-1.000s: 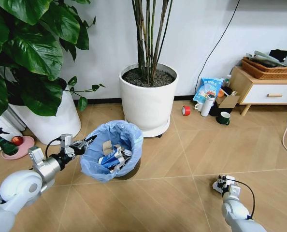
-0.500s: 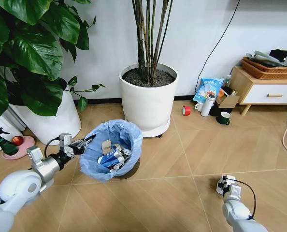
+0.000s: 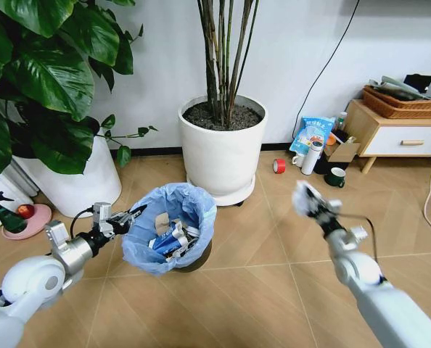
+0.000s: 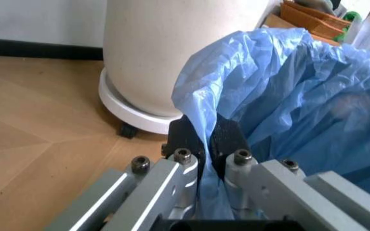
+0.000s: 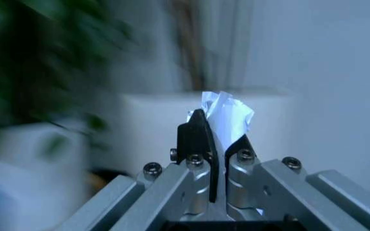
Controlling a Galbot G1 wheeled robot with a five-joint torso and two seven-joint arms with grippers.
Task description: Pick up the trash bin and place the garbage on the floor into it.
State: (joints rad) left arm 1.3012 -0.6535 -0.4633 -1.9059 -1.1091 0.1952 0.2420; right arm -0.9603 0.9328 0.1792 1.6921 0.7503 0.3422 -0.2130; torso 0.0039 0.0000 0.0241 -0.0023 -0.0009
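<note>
The trash bin (image 3: 173, 232), black with a baggy light-blue bag, sits tilted just above the floor (image 3: 259, 290), several pieces of garbage inside it. My left gripper (image 3: 126, 217) is shut on its left rim; in the left wrist view the fingers (image 4: 183, 134) pinch the blue bag (image 4: 288, 96). My right gripper (image 3: 305, 198) is raised in the air to the right of the bin, shut on a crumpled white paper (image 3: 301, 196). In the right wrist view the paper (image 5: 227, 115) sticks out between the black fingers (image 5: 194, 137).
A large white plant pot (image 3: 223, 148) stands right behind the bin and another white pot (image 3: 78, 181) at the left under big leaves. A red tape roll (image 3: 279, 166), mug (image 3: 336, 177), bottle (image 3: 311, 157) and low cabinet (image 3: 397, 134) are at the back right.
My right arm has swung up from low near the floor at the front right to mid-air, now carrying the white paper. The left gripper and bin have barely shifted.
</note>
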